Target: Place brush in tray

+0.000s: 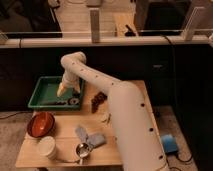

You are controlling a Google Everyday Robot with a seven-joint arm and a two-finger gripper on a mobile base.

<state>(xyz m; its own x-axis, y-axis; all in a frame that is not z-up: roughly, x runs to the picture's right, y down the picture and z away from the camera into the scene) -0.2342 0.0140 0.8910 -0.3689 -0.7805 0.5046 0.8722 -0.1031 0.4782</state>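
Note:
The green tray (pixel 44 90) sits at the back left of the wooden table (pixel 65 142). My gripper (pixel 61 90) hangs over the tray's right half, at the end of the white arm (pixel 120 115) that reaches in from the lower right. A dark slender thing with a pale round end, probably the brush (pixel 68 101), lies on the tray floor near the front rim, just below the gripper. I cannot tell whether the gripper touches it.
A round red-brown bowl (pixel 41 124) stands in front of the tray. A white cup (pixel 46 147), a metal scoop (pixel 82 150) and a grey-blue cloth (pixel 90 136) lie near the front edge. A dark brown object (pixel 97 101) lies right of the tray.

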